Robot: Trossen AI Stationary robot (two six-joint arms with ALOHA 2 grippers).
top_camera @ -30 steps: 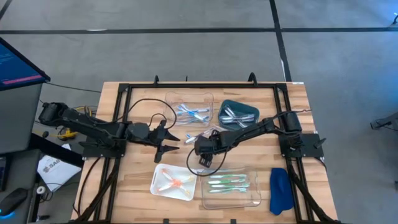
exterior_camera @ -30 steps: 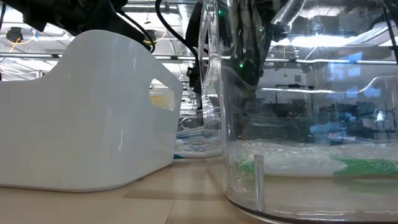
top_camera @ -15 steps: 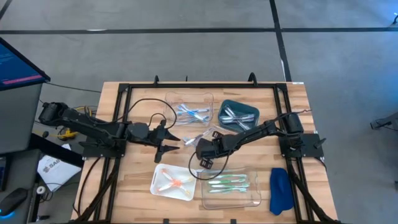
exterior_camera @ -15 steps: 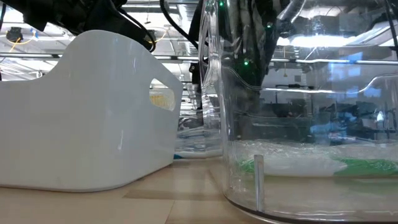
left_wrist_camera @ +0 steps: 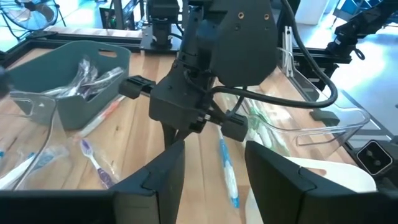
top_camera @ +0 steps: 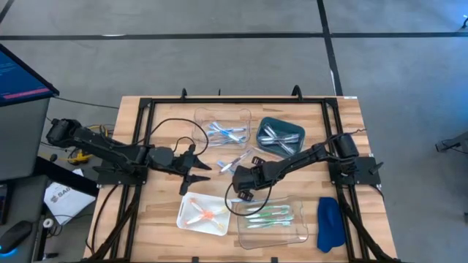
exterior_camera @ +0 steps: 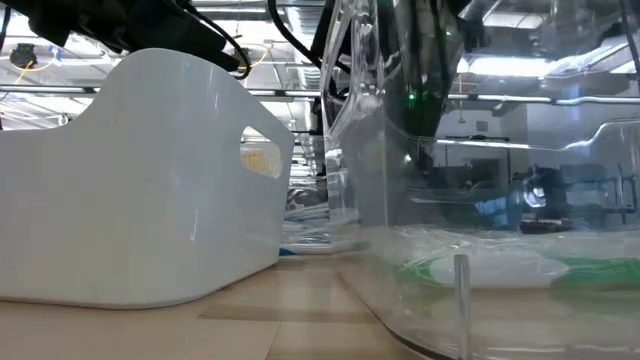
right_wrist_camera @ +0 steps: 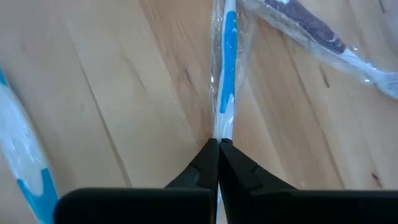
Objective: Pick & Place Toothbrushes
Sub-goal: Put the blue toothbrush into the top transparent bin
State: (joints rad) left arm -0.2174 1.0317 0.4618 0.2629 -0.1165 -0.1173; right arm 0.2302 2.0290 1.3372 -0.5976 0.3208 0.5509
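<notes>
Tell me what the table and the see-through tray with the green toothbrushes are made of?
The table looks like wood: pale planks with grain lines, smooth matte finish. The see-through tray looks like clear hard plastic, glossy; the green toothbrushes and the wood show straight through it, and its walls catch bright reflections. It could be acrylic.

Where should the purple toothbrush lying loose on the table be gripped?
Grip the purple toothbrush mid-handle from straight above, fingers across its width. It lies in a wrapper with one end crossing a blue toothbrush, apart from the teal bin, but both long sides look reachable.
</notes>
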